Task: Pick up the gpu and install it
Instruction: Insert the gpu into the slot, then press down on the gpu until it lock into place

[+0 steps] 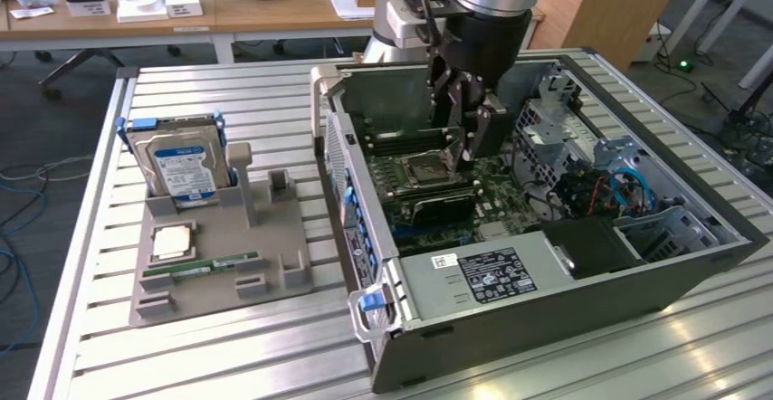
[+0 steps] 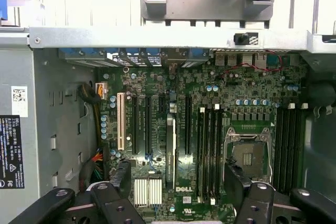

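Exterior view: arm reaching down into open computer case point(image 1: 676, 264) on slatted table point(image 1: 242, 346); fingers point(image 1: 490, 128) just above motherboard point(image 1: 508, 203). Dark gpu point(image 1: 435, 203) standing on edge on motherboard, directly below fingers, apart from them. Grey holder point(image 1: 284, 237) toward the exterior view's left, carrying hard drive point(image 1: 181, 165) and memory stick point(image 1: 205, 264). Wrist view: fingers point(image 2: 122, 174) spread wide, gripping nothing. Thin pale edge of gpu point(image 2: 171, 150) upright among the slots, between the fingers, touching neither.
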You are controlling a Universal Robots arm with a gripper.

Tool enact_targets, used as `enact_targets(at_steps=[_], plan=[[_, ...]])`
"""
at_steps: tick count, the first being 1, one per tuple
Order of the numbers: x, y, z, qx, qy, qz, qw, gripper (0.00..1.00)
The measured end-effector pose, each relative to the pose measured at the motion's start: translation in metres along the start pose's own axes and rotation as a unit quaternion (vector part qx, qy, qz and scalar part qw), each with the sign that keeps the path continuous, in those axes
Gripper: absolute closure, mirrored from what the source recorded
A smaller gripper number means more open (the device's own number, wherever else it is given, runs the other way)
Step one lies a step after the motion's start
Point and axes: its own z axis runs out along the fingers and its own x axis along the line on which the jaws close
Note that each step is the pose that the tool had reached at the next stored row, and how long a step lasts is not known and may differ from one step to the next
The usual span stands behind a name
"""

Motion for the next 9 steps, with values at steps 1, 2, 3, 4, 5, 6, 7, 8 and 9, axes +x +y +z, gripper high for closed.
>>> enact_targets(at_steps=[1,2,3,4,5,6,7,8,9], plan=[[0.0000,0.0000,0.0000,0.0000,0.0000,0.000,1.0000,0.20],[0.0000,0.0000,0.0000,0.0000,0.0000,0.000,1.0000,0.20],[0.0000,0.0000,0.0000,0.0000,0.0000,0.000,1.0000,0.20],[0.0000,0.0000,0.0000,0.0000,0.0000,0.000,1.0000,0.20],[0.0000,0.0000,0.0000,0.0000,0.0000,0.000,1.0000,0.20],[0.0000,0.0000,0.0000,0.0000,0.0000,0.000,1.0000,0.20],[0.0000,0.0000,0.0000,0.0000,0.0000,0.000,1.0000,0.20],[0.0000,0.0000,0.0000,0.0000,0.0000,0.000,1.0000,0.20],[0.0000,0.0000,0.0000,0.0000,0.0000,0.000,1.0000,0.20]])
